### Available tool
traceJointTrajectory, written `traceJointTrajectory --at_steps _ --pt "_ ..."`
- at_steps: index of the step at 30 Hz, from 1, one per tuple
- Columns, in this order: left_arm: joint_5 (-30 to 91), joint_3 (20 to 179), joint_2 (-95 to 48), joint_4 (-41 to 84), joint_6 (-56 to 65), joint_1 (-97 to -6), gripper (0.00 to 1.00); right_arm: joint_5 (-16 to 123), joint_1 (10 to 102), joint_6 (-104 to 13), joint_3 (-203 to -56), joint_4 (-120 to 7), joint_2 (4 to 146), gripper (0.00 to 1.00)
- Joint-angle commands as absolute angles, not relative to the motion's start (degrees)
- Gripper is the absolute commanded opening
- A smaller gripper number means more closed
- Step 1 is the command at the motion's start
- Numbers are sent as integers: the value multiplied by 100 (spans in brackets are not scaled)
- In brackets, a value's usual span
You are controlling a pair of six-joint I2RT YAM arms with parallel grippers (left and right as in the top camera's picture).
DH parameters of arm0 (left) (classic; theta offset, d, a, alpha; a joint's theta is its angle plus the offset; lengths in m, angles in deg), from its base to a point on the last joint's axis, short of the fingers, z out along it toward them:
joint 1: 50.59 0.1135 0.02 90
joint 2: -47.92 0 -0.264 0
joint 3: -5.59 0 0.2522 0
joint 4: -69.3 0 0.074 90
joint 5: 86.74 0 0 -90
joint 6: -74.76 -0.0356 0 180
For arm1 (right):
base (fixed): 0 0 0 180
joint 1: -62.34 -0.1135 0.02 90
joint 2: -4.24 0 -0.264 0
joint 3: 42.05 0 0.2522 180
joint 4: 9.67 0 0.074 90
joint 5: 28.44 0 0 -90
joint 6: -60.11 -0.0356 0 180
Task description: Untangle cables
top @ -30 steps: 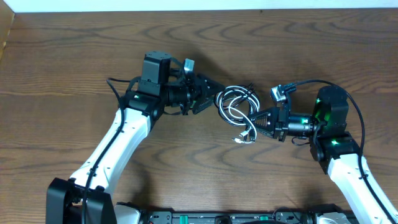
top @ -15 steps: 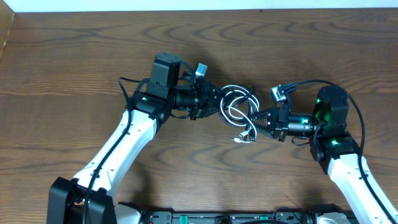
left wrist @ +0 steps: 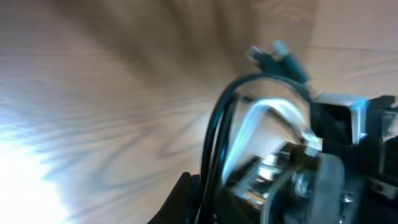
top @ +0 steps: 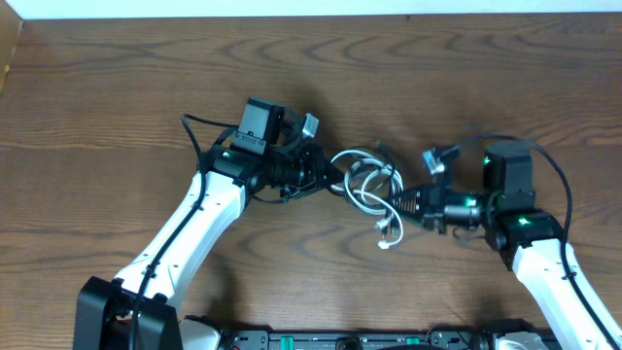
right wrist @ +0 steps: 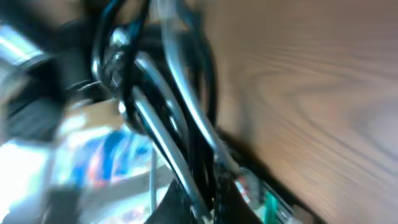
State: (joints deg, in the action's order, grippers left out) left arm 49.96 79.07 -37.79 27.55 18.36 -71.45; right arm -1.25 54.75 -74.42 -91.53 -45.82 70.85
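Two grippers now have hold: the left gripper [top: 328, 179], spread open a second ago, has closed on the left edge of the tangled bundle of black and white cables [top: 367, 178], while the right gripper [top: 400, 202] stays clamped on its lower right. Midway across the brown wood-grain table [top: 117, 87], the bundle looks ready for pulling apart.

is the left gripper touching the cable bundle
Touching. The left wrist view shows the cable bundle running straight down into the left gripper; overhead, its tip meets the loops.
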Motion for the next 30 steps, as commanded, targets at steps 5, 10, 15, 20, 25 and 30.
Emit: traceJointTrajectory --at_steps 5,10,15,20,25,30 --pt "3118 7949 -2657 2283 768 -7141 7 4314 5479 -5252 -9164 -6022 7063 1" --pt "3129 7949 -2177 2296 772 -7141 7 5621 5479 -4907 -9164 -6014 7063 1" --pt "3125 7949 -1842 2291 770 -7141 7 5772 5477 -4786 -9164 -5928 7063 1" --pt "3077 7946 -1934 2224 770 -7141 8 3023 5475 -3335 -9164 -5482 7063 1" --pt "2725 7946 -2076 2221 768 -7141 8 924 5475 -2561 -9164 -5375 7063 1" --pt "2028 7946 -2078 2241 770 -7141 63 -26 5473 -2334 -9164 -5432 7063 1"
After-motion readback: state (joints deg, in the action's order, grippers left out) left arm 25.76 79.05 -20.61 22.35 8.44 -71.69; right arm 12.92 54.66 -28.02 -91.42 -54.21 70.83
